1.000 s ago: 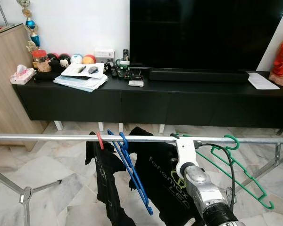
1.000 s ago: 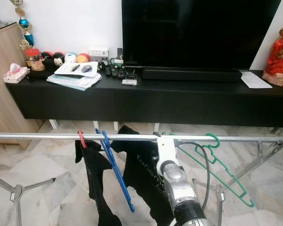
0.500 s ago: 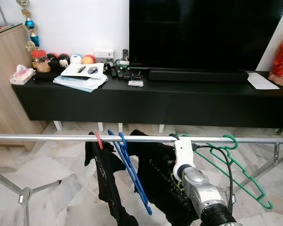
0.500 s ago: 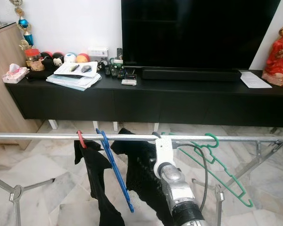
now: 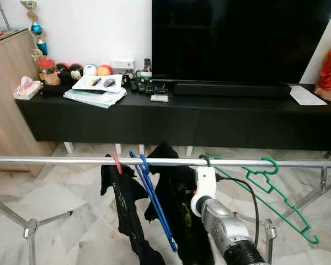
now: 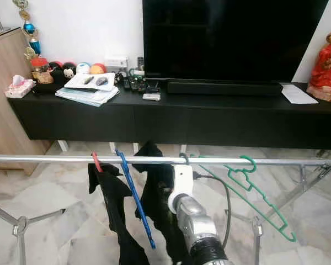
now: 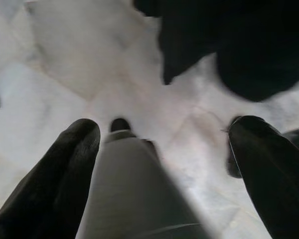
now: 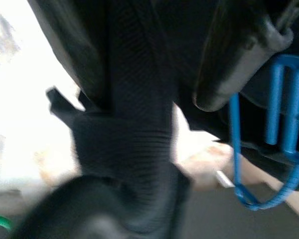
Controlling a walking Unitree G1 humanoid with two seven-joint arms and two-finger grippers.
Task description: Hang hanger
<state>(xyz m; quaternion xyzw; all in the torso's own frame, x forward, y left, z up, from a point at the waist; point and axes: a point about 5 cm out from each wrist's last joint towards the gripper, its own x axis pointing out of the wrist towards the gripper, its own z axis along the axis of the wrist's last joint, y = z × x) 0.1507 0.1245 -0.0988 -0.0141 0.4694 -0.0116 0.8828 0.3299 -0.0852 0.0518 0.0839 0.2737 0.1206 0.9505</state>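
Observation:
A silver rail [image 5: 55, 160] of a drying rack crosses the eye views. On it hang a red hanger [image 5: 117, 164] with a black garment, an empty blue hanger [image 5: 154, 207] and an empty green hanger [image 5: 276, 190]. Between blue and green, a black shirt [image 5: 179, 215] hangs from a dark hook [image 5: 202, 160] over the rail. My right arm [image 5: 205, 187] reaches up just below that hook. In the right wrist view my right gripper [image 8: 139, 149] is shut on black fabric of the shirt, the blue hanger [image 8: 284, 124] beside it. My left gripper [image 7: 164, 129] hangs open above the marble floor.
Behind the rack stands a long black TV console [image 5: 209, 118] with a large television [image 5: 237, 38] and clutter on its left end. A wooden cabinet [image 5: 5, 99] stands at far left. The rack's legs [image 5: 27, 229] spread over the floor at both sides.
My right arm has moved left along the rail and drawn lower. The black shirt has swung left with it and now hangs narrower, close to the blue hanger.

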